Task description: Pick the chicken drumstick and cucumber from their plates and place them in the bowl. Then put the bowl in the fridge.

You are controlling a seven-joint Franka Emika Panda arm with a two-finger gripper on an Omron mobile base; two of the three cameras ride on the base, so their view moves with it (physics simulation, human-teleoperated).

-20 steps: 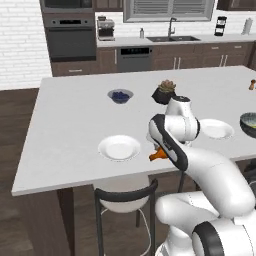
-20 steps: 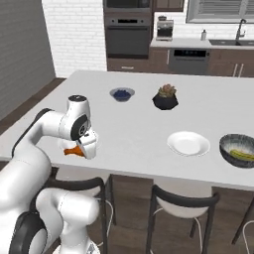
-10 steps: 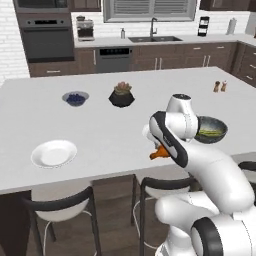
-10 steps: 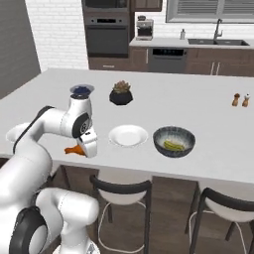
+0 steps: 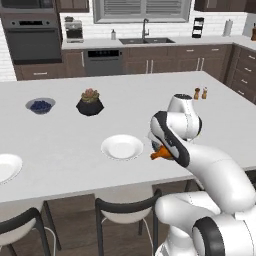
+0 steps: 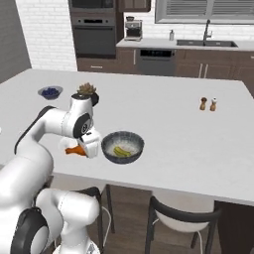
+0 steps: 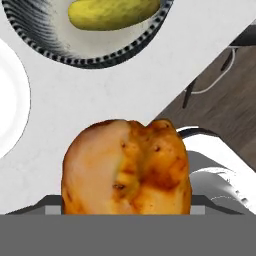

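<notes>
My gripper (image 6: 85, 147) is shut on the orange-brown chicken drumstick (image 6: 74, 150), held just above the counter near its front edge. In the hand view the drumstick (image 7: 126, 169) bulks between the jaws. The dark bowl (image 6: 122, 140) stands just right of the gripper, and the yellow-green cucumber (image 6: 119, 151) lies inside it. From the hand the bowl (image 7: 60, 45) and cucumber (image 7: 114, 12) are at the top. One white plate (image 5: 122, 147) sits left of the gripper (image 5: 161, 150) and drumstick (image 5: 159, 154); a second plate (image 5: 5, 167) is at the far left. The fridge is out of view.
A small bowl of blue berries (image 5: 40, 105) and a black plant pot (image 5: 90, 102) stand further back on the island. Salt and pepper shakers (image 6: 208, 104) are at the right. Stools (image 5: 125, 212) line the island's near edge. An oven and sink run along the back wall.
The base has driven to the right, so the whole scene slid left in both base views. The bowl now lies close beside the gripper. The drumstick has stayed in the gripper.
</notes>
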